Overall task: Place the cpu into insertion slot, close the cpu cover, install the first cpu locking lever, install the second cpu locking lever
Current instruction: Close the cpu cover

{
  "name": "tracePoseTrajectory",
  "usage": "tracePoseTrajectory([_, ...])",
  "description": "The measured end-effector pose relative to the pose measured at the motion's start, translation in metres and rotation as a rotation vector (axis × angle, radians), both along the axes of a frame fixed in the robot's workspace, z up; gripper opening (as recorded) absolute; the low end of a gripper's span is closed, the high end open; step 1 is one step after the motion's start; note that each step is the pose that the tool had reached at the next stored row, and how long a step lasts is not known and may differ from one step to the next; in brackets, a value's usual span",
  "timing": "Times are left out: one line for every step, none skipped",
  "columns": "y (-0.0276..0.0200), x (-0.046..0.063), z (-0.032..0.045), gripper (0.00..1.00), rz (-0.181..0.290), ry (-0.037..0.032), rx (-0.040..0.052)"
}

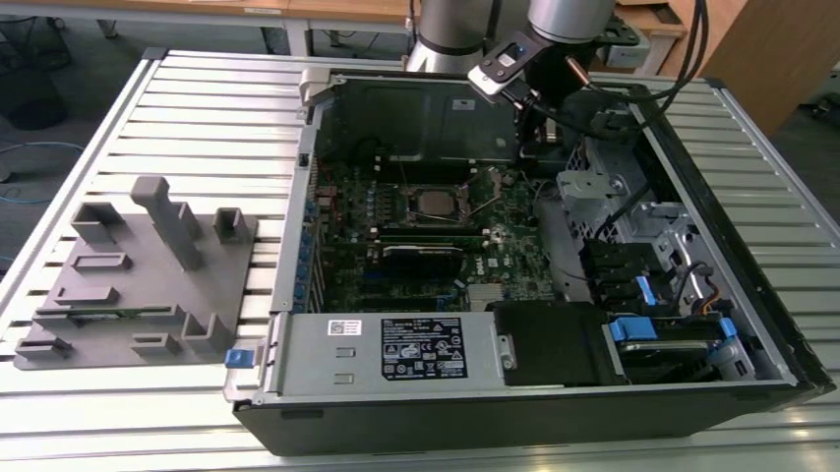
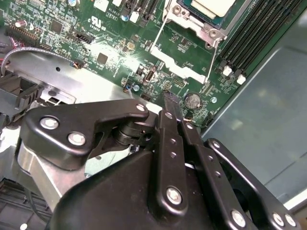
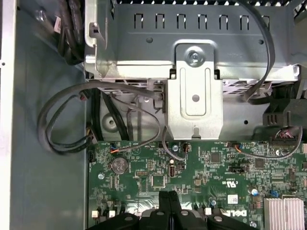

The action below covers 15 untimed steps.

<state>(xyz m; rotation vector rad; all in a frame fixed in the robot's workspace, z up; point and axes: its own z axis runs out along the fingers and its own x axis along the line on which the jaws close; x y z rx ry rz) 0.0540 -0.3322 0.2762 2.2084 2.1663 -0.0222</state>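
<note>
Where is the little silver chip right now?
In the exterior view, the cpu sits in the insertion slot near the middle of the green motherboard, inside the open computer case.

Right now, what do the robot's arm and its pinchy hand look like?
The robot arm is made of shiny silver-grey tubes, with black cables running beside it. The gripper is matte black: flat, rounded link bars joined by round silver bolts, ending in two slim black fingers.
</note>
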Motion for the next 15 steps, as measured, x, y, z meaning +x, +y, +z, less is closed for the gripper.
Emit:
tracePoseTrajectory([0.0000,0.0000,-0.0012,0.11,0.000,0.0000,0.0000])
tracePoseTrajectory([0.0000,0.0000,-0.0024,0.11,0.000,0.0000,0.0000])
tracePoseTrajectory([0.0000,0.0000,-0.0037,0.11,0.000,0.0000,0.0001])
tracePoseTrajectory([0.0000,0.0000,-0.0050,0.11,0.000,0.0000,0.0001])
tracePoseTrajectory([0.0000,0.0000,-0.0059,0.11,0.000,0.0000,0.0000])
tracePoseTrajectory([0.0000,0.0000,-0.0068,0.11,0.000,0.0000,0.0000])
tracePoseTrajectory([0.0000,0.0000,-0.0077,0.11,0.000,0.0000,0.0000])
tracePoseTrajectory([0.0000,0.0000,-0.0085,0.11,0.000,0.0000,0.0000])
tracePoseTrajectory([0.0000,0.0000,-0.0092,0.11,0.000,0.0000,0.0000])
tracePoseTrajectory([0.0000,0.0000,-0.0096,0.11,0.000,0.0000,0.0000])
tracePoseTrajectory([0.0000,0.0000,-0.0095,0.11,0.000,0.0000,-0.0002])
tracePoseTrajectory([0.0000,0.0000,-0.0096,0.11,0.000,0.0000,-0.0002])
tracePoseTrajectory([0.0000,0.0000,-0.0096,0.11,0.000,0.0000,-0.0002])
tracePoseTrajectory([0.0000,0.0000,-0.0096,0.11,0.000,0.0000,-0.0001])
tracePoseTrajectory([0.0000,0.0000,-0.0097,0.11,0.000,0.0000,0.0000])
